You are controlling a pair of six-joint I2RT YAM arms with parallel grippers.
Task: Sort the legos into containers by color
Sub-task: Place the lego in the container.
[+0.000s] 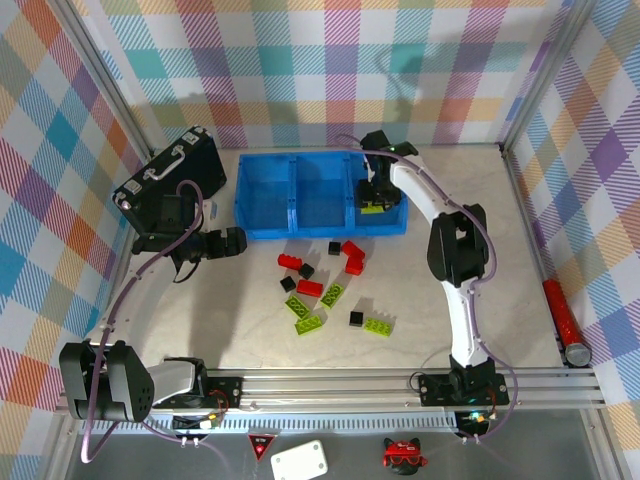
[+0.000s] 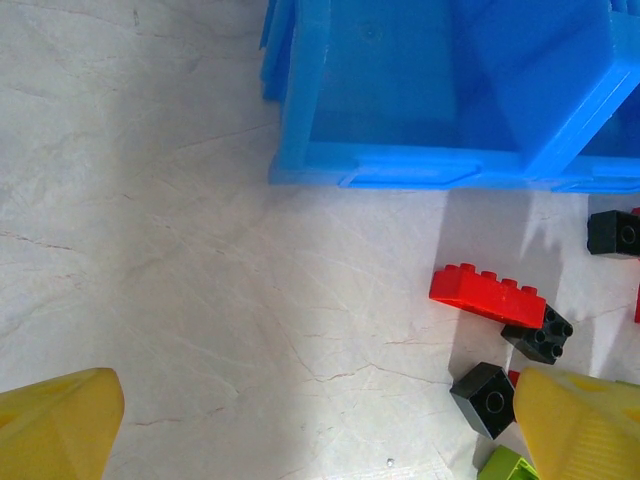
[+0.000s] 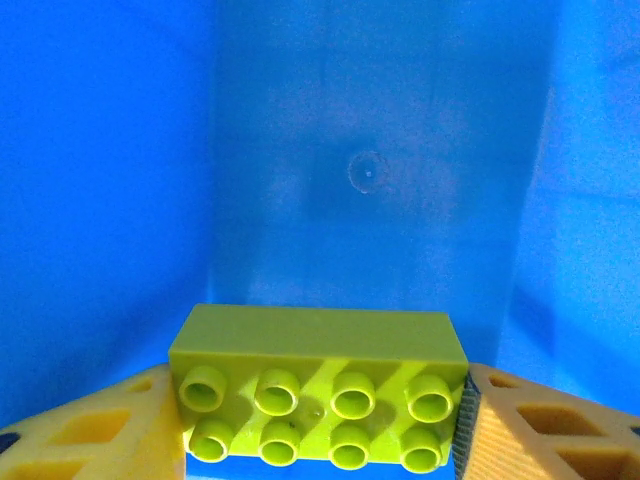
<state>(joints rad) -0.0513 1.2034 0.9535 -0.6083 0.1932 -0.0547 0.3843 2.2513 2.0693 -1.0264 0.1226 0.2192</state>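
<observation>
Legos [image 1: 356,318]: four black loose; right gripper [image 3: 320,432] clamps one green.

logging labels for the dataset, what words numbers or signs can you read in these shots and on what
No words or numbers can be read.
Red triangle sign at the bottom edge of the top view: inner mark too small to read.
White card beside it: looks blank.
Green brick: studs plain, no lettering.
Round moulded mark on the blue tray floor: no letters.
</observation>
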